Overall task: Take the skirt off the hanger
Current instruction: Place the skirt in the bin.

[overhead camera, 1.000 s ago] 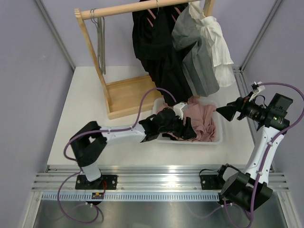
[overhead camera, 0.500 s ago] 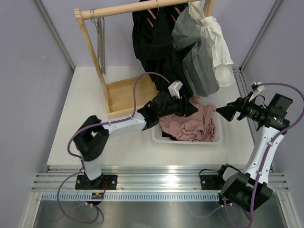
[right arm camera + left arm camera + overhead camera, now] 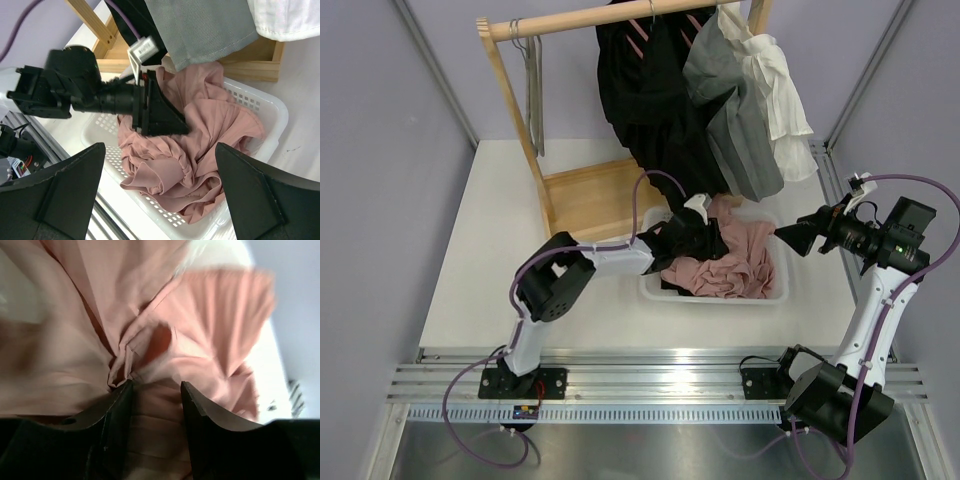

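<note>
Right now the left end effector (image 3: pixel 156 385) is down inside the white basket (image 3: pixel 775 292) on the table (image 3: pixel 500 230), near the basket's middle. Its two fingers stand partly apart. Pink cloth (image 3: pixel 730 262) shows in the gap between them. I cannot see them pinching anything for sure.

That pink cloth lies heaped in the basket and is on no hanger. The clothes on hangers are up behind the basket, on the wooden rack (image 3: pixel 570 20). A black skirt (image 3: pixel 655 110) hangs from a pink hanger (image 3: pixel 638 30). Beside it are a grey piece (image 3: pixel 735 130) and a white piece (image 3: pixel 775 90). Each one hangs long and straight down, and the low edge of the black skirt comes down just behind the basket's back rim.

So I think the skirt to take off lies up and back from the left end effector, which is the nearer one. It would have to lift out of the basket to reach it.

The right end effector (image 3: pixel 798 238) floats just beside the basket's right side. It is spread wide and holds nothing.
</note>
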`<control>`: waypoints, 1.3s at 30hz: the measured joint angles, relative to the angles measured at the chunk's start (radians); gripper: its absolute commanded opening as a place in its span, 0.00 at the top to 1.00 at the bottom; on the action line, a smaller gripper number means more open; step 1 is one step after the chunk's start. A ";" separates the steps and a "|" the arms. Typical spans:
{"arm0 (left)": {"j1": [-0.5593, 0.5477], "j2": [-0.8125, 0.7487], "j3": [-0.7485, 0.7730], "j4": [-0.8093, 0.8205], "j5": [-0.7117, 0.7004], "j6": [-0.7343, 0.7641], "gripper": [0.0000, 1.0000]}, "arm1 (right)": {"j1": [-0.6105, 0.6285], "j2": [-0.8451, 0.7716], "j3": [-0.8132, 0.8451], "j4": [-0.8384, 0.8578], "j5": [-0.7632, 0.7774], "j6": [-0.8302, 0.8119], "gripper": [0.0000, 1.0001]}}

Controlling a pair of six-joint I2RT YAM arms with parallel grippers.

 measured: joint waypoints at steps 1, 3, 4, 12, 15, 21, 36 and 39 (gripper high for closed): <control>-0.008 0.011 0.000 -0.013 0.000 -0.002 0.53 | 0.000 0.000 0.000 -0.001 0.000 -0.001 0.01; -0.024 0.039 0.005 -0.024 0.004 -0.008 0.53 | 0.000 0.000 0.000 -0.002 -0.001 -0.002 0.01; -0.033 0.057 0.006 -0.026 0.006 -0.012 0.53 | 0.000 0.000 0.000 -0.002 -0.002 -0.002 0.01; -0.092 0.112 0.047 -0.026 0.041 -0.034 0.47 | 0.000 -0.001 0.000 -0.006 -0.002 -0.008 0.01; -0.099 0.107 0.041 -0.014 0.042 -0.025 0.43 | 0.000 -0.001 0.000 -0.016 -0.002 -0.015 0.01; -0.108 -0.045 -0.055 -0.012 0.027 0.067 0.31 | 0.000 -0.001 0.000 -0.032 -0.002 -0.039 0.00; -0.167 -0.575 -0.181 -0.009 0.050 0.306 0.23 | 0.000 -0.016 0.000 -0.057 -0.010 -0.071 0.01; -0.158 -0.620 -0.179 -0.089 0.008 0.338 0.24 | 0.000 -0.017 0.000 -0.065 -0.010 -0.077 0.01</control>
